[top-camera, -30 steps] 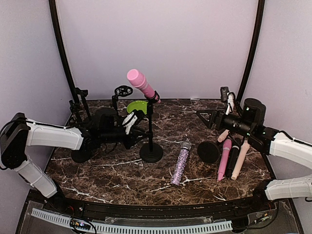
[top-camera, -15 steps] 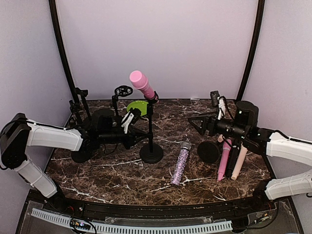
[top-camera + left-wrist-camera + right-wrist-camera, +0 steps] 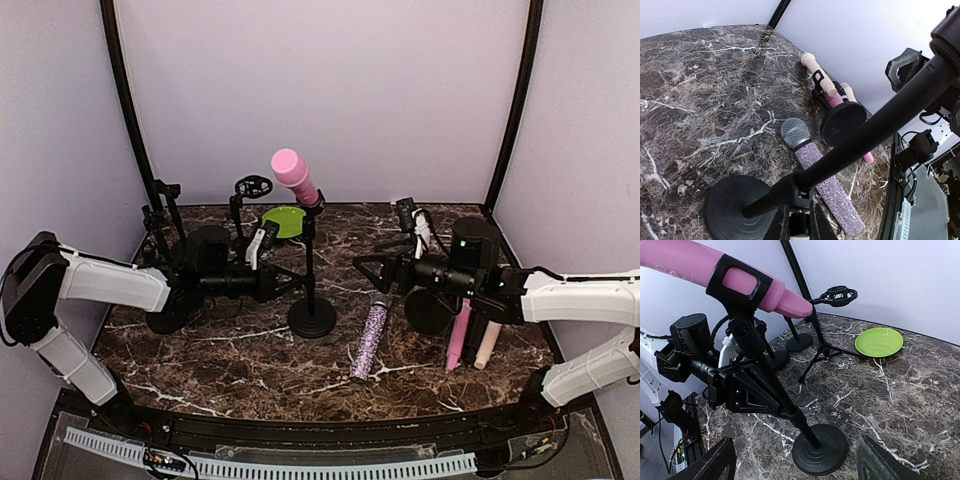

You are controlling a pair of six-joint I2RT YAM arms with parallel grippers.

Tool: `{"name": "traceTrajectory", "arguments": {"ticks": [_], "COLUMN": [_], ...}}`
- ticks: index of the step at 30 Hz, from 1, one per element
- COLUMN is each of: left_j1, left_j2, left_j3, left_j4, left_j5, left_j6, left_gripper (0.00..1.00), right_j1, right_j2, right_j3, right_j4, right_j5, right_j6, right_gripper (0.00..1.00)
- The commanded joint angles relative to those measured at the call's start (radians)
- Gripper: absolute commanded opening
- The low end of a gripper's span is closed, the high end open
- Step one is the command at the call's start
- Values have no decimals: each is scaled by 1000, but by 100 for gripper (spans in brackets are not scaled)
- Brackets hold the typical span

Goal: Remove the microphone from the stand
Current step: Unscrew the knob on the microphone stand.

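We see the pink microphone [image 3: 295,177] seated in the clip at the top of the black microphone stand [image 3: 312,318], tilted up and to the left, near the back of the dark marble table [image 3: 200,350]; the left claw [image 3: 798,202] is clamped tight on the stand's pole low down, just above the round base; the right claw [image 3: 380,240] hangs to the right of the stand with its jaws wide apart, holding nothing and apart from the microphone; a glittery lilac microphone [image 3: 370,340] lies flat on the table between the stand's base and the right arm; a round lime-green plate [image 3: 284,220] sits behind the stand.
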Motion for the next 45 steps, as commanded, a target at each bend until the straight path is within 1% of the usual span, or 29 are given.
{"name": "traceTrajectory", "arguments": {"ticks": [1, 6, 12, 15, 17, 19, 21, 23, 24, 25, 26, 28, 30, 32, 34, 35, 36, 37, 43, 45], "left_j1": [11, 16, 27, 29, 28, 28, 29, 29, 28, 27, 26, 22, 15, 0, -46, -60, -88, -99, -161, -177], "left_j2": [26, 37, 53, 68, 69, 53, 26, -18, -27, -51, -63, -96, -126, -152, -180, -197, -206, -220, -273, -273], "left_j3": [-29, -37, -65, -63, -59, -54, -42, -15, 8, 21, 40, 57, 63, 56, 37, 29, 15, 7, -75, -78], "left_j4": [72, 84, 128, 154, 161, 151, 123, 64, 4, -26, -82, -154, -202, -231, -229, -218, -211, -194, -86, -81], "left_j5": [97, 101, 113, 143, 143, 128, 105, 70, 56, 24, 3, -61, -131, -196, -290, -311, -346, -358, -408, -421], "left_j6": [-169, -250, -328, -343, -325, -287, -236, -173, -118, -63, -38, 40, 111, 181, 262, 319, 345, 403, 581, 635], "left_gripper": [1, 2, 7, 10, 12, 15, 21, 28, 33, 36, 42, 49, 53, 54, 54, 55, 55, 55, 54, 54], "right_j1": [21, 24, 25, 26, 26, 26, 26, 26, 26, 26, 26, 26, 26, 26, 26, 26, 26, 26, 26, 26], "right_j2": [16, 17, 1, -9, -19, -34, -51, -66, -73, -78, -82, -90, -97, -102, -104, -107, -107, -108, -120, -127], "right_j3": [21, 16, -23, -32, -35, -37, -40, -44, -47, -50, -52, -61, -69, -71, -69, -68, -65, -63, -68, -75], "right_j4": [110, 107, 155, 148, 136, 121, 110, 102, 98, 94, 92, 90, 89, 82, 70, 64, 57, 51, 40, 41], "right_j5": [35, 79, 97, 104, 110, 120, 131, 143, 148, 152, 155, 161, 170, 176, 180, 180, 180, 180, 180, 204], "right_j6": [15, 17, 52, 57, 53, 48, 42, 39, 39, 39, 40, 42, 45, 42, 35, 32, 27, 23, 25, 29], "right_gripper": [83, 83, 84, 84, 84, 83, 84, 84, 84, 84, 84, 84, 84, 84, 84, 84, 84, 84, 85, 85]}}
